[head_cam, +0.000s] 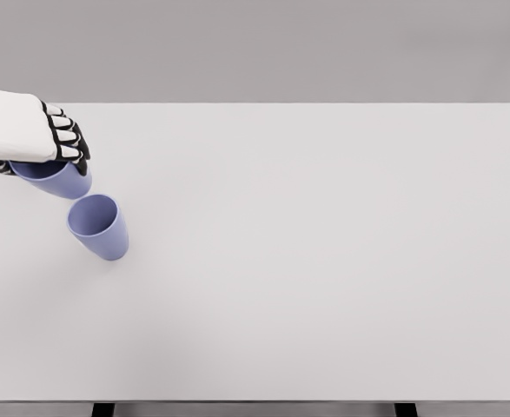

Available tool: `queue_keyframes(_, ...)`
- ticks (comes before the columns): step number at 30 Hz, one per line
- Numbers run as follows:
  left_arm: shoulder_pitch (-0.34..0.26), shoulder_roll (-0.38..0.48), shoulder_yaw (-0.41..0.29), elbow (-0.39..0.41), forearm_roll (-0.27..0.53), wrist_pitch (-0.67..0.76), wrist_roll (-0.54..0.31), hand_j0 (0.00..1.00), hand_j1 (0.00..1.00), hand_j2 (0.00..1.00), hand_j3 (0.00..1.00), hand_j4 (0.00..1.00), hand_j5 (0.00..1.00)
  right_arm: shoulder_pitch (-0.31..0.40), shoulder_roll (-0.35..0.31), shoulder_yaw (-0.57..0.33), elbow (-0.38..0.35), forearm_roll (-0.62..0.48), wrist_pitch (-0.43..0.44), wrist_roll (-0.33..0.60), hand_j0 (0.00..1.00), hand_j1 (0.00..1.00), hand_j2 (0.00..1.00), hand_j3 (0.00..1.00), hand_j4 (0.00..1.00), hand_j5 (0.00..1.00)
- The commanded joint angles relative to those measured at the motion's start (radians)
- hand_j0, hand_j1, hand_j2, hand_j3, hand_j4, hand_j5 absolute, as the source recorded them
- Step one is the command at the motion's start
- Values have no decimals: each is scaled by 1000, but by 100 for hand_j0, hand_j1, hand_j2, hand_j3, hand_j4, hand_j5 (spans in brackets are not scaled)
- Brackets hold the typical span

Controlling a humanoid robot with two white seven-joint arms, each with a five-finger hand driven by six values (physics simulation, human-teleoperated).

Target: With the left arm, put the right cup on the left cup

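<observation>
We see a pale worktop [324, 261] filling most of the frame. At the upper left, our left robot hand [42, 139] has its fingers [66, 136] curled over the rim of one purple cup [56, 177], gripping it. A second cup [99, 226] stands just below and to its right, apart.

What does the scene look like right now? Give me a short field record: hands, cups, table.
left hand: enters from the left edge, fingers curled over the rim of the held cup
held cup: purple, under the hand, at the table's far left
free cup: purple, upright, open top, just in front of the held cup, not stacked
right hand: not in view
table: white
</observation>
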Motion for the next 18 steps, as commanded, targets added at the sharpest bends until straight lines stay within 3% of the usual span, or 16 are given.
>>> queue_keyframes(1, 0, -1, 3, 0, 2, 2, 1, 58, 58, 58, 58, 58, 58, 0, 0, 0, 0, 0, 0, 0, 100, 100, 100, 100, 100, 100)
queue_keyframes(18, 15, -10, -12, 0, 2, 2, 1, 57, 57, 57, 57, 57, 57, 0, 0, 0, 0, 0, 0, 0, 100, 100, 100, 100, 100, 100)
